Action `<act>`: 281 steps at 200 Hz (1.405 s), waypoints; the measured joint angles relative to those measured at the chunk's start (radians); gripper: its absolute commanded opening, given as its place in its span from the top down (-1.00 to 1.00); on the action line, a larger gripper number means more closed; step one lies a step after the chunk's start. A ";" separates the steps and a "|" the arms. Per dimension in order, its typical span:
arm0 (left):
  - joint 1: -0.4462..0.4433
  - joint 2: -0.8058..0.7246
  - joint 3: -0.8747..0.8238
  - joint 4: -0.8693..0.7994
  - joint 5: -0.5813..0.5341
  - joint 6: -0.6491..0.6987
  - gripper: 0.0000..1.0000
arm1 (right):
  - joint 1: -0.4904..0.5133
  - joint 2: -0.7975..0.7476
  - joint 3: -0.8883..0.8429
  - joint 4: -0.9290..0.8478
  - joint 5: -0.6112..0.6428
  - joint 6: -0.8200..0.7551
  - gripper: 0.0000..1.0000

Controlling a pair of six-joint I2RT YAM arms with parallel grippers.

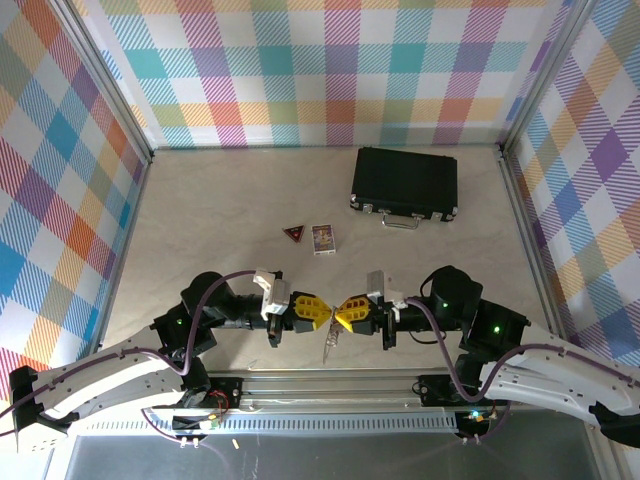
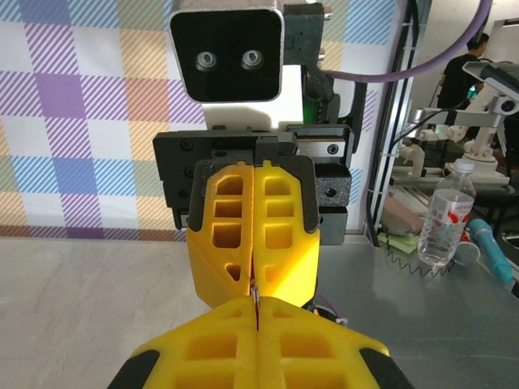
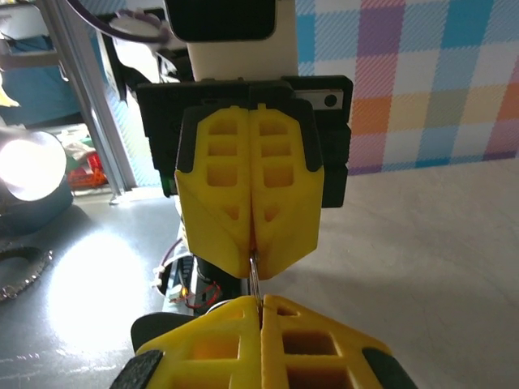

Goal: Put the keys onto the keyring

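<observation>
My two grippers meet tip to tip above the table's near edge, left gripper (image 1: pixel 325 312) (image 2: pixel 258 303) facing right gripper (image 1: pixel 341 312) (image 3: pixel 261 301). Both are shut, yellow fingers pressed together. A thin silver metal piece, the keyring (image 3: pixel 255 275) (image 2: pixel 256 292) seen edge-on, bridges the small gap between the two sets of fingertips and is pinched by both. A silver strand (image 1: pixel 328 345) of it hangs below the tips. The keys are hidden; I cannot pick out a red tag between the pads.
A black case (image 1: pixel 405 183) with a metal handle lies at the back right. A dark triangular badge (image 1: pixel 293 233) and a small card box (image 1: pixel 323 238) sit mid-table. Plaid walls close in three sides.
</observation>
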 measured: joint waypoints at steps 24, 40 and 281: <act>0.000 0.012 0.016 -0.072 -0.036 0.033 0.68 | 0.000 0.023 0.042 -0.101 0.051 -0.027 1.00; 0.000 0.037 0.051 -0.138 -0.062 0.052 0.58 | 0.000 0.039 0.080 -0.174 0.093 -0.057 1.00; 0.000 0.110 0.154 -0.386 -0.113 0.119 0.87 | 0.000 0.278 0.386 -0.604 0.123 -0.269 1.00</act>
